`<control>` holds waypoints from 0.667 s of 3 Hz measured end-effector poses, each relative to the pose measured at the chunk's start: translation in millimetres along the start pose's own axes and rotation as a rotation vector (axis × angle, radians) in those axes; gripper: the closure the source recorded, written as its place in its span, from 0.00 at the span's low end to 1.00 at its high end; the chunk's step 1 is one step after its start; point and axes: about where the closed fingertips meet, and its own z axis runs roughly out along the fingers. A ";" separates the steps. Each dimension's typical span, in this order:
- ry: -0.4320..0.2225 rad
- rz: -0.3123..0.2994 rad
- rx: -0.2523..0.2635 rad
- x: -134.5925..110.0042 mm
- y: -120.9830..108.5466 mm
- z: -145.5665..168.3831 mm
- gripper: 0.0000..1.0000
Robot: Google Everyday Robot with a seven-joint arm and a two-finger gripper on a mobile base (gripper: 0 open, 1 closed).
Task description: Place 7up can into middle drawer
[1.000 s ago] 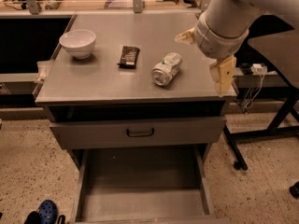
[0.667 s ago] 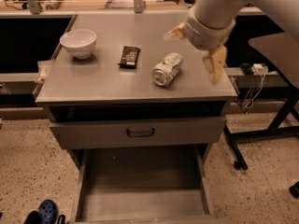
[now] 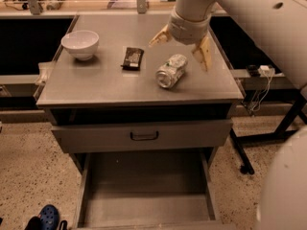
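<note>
The 7up can (image 3: 171, 71), dented and silver-white with green markings, lies on its side on the grey cabinet top (image 3: 96, 83), right of centre. My gripper (image 3: 182, 46) hangs just above and behind the can with its tan fingers (image 3: 204, 55) spread wide, open and empty. The fingers do not touch the can. The middle drawer (image 3: 144, 193) stands pulled out low in front of the cabinet, a shallow grey tray with a bare floor.
A dark candy-bar wrapper (image 3: 132, 58) lies left of the can. A white bowl (image 3: 80, 43) stands at the top's left side. A shut drawer front with a dark handle (image 3: 144, 136) sits above the open drawer. A blue shoe (image 3: 48, 217) is on the floor.
My gripper has moved left from beyond the cabinet's right edge to a spot over the top, just above and behind the can. The can has not moved.
</note>
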 end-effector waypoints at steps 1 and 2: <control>-0.046 -0.113 -0.065 -0.5 -4.9 27.8 0.00; -0.081 -0.171 -0.110 -2.8 -2.2 50.1 0.18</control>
